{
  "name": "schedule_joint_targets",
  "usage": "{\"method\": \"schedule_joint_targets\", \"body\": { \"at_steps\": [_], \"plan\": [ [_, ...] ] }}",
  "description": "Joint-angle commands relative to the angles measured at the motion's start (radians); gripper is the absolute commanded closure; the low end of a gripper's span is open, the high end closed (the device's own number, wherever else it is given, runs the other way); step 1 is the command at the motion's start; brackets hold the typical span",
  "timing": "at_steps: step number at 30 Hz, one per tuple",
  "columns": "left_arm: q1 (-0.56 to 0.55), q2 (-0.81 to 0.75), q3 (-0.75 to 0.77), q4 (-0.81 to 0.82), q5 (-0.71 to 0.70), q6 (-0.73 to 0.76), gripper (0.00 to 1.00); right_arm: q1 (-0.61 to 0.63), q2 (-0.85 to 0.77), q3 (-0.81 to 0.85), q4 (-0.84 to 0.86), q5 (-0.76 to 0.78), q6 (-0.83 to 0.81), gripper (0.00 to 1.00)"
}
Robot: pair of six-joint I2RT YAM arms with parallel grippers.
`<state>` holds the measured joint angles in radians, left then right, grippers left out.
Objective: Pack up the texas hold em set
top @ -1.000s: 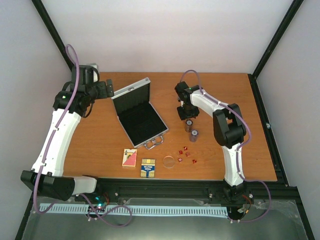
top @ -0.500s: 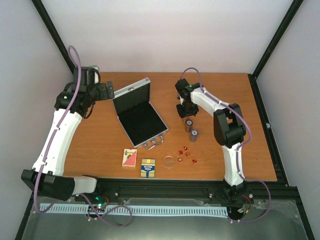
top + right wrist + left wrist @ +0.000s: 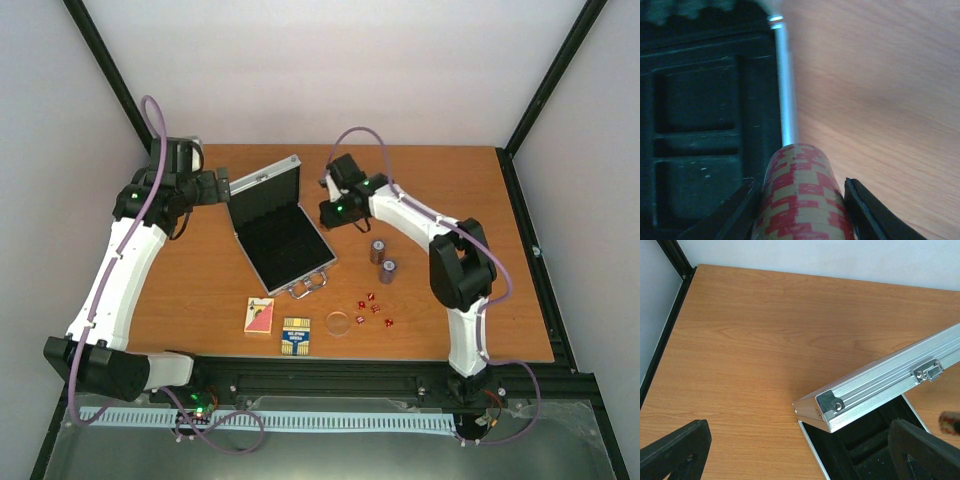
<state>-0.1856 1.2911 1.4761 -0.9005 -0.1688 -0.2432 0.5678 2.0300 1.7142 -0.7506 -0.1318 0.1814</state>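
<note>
Right wrist view: the right jaws are clamped on a red-and-tan chip stack (image 3: pixel 799 195), just beside the silver edge of the open case (image 3: pixel 700 125). From above, the case lies left of centre on the counter (image 3: pixel 450 200), lid raised. The left jaws stand wide apart by the lid. A dark chip stack (image 3: pixel 378 250), a second stack (image 3: pixel 388 270), the red-white deck (image 3: pixel 259 316), the blue-yellow deck (image 3: pixel 295 336), red dice (image 3: pixel 372 306) and a clear disc (image 3: pixel 339 323) lie outside the case.
</note>
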Motion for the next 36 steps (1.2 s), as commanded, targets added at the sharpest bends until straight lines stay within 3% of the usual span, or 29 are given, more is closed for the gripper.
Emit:
{"method": "schedule_joint_targets", "body": {
  "at_steps": [1,7,17,36],
  "plan": [
    [0.002,-0.023,-0.015,-0.006,0.015,-0.013,0.00,0.101,-0.096,-0.078,0.259,0.025,0.013,0.97],
    [0.002,-0.021,-0.025,0.002,0.030,-0.014,0.00,0.141,-0.091,-0.146,0.433,0.117,0.022,0.97],
    [0.002,-0.035,-0.031,-0.007,0.019,-0.008,0.00,0.141,0.002,-0.161,0.573,0.145,0.038,0.97],
    [0.003,-0.021,-0.021,-0.005,0.019,-0.014,0.00,0.141,0.187,0.031,0.562,0.125,0.025,0.97]
  ]
}}
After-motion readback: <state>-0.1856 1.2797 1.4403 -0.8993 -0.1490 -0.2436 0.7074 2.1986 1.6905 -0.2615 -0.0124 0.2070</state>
